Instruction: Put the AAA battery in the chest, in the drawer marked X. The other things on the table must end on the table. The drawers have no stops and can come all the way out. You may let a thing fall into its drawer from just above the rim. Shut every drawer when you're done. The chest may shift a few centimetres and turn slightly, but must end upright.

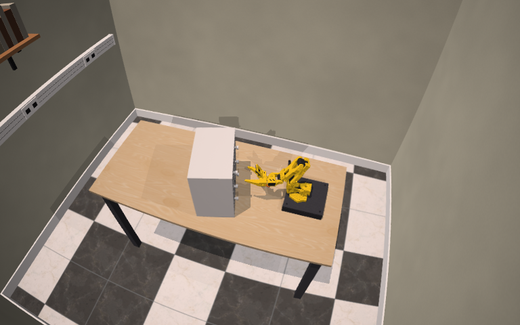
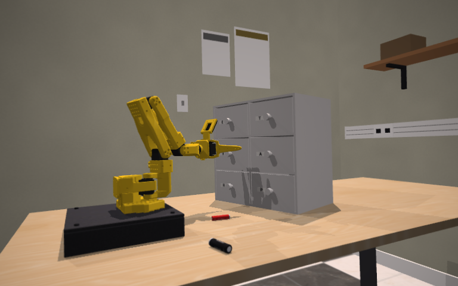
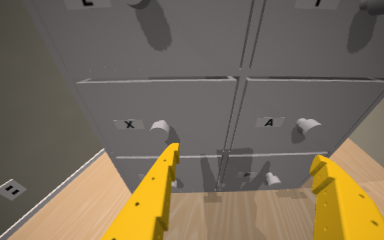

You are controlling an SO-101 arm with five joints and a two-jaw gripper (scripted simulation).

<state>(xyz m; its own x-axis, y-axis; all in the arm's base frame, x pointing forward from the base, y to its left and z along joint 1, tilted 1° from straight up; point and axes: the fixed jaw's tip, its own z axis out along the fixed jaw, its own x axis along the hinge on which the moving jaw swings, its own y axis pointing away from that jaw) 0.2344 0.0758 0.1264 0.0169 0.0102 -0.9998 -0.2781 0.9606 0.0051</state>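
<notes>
Battery-bound chest point(image 1: 211, 160) stands in front of the gripper point(image 1: 256, 175) on the table point(image 1: 153, 172). Exterior view: a red cell point(image 2: 220, 217) and black cylinder point(image 2: 220, 245) lie near the base point(image 2: 169, 218). Wrist view: half-spread, empty jaws face the shut X drawer point(image 3: 200, 115).

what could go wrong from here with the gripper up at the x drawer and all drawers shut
1. The open, empty gripper faces the X drawer's knob; a hard pull might slide that drawer right out.
2. Tugging could drag or tip the chest.
3. Two small cylinders lie on the table, a red one and a black one; picking the wrong one is possible.
</notes>
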